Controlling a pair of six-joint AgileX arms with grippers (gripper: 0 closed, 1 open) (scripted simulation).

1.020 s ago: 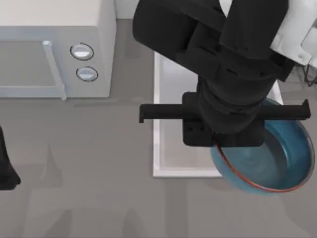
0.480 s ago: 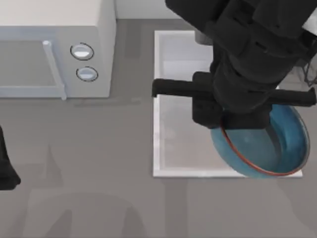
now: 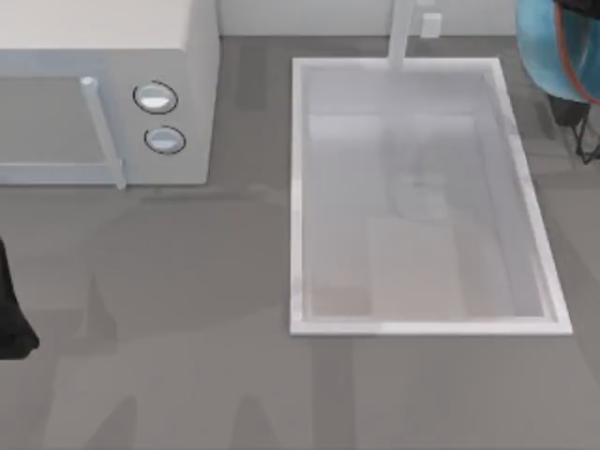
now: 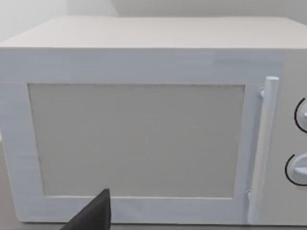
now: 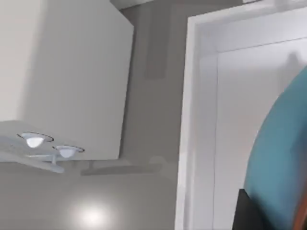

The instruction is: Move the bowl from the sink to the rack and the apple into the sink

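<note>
The glossy blue bowl (image 3: 553, 47) with its thin reddish rim hangs tilted at the top view's far right corner, beyond the sink's corner. In the right wrist view the bowl (image 5: 283, 153) looms close, with my right gripper (image 5: 273, 215) shut on it and one dark finger (image 5: 252, 213) against its wall. The white sink (image 3: 298, 197) lies with nothing in its basin, its tap post (image 3: 401, 33) at the far rim. My left arm (image 3: 11, 323) stays parked at the left edge. The apple is out of view, and only part of the rack shows at the right edge.
A white microwave (image 3: 103, 94) with two round knobs stands at the far left, and its door (image 4: 136, 139) faces the left wrist camera. A small dark shape (image 3: 572, 111) sits under the bowl at the right edge. Grey tabletop (image 3: 187, 375) runs along the front.
My right arm lifted the bowl out of the sink's near right part and carried it to the far right corner. The arm no longer covers the sink. The left arm has not moved.
</note>
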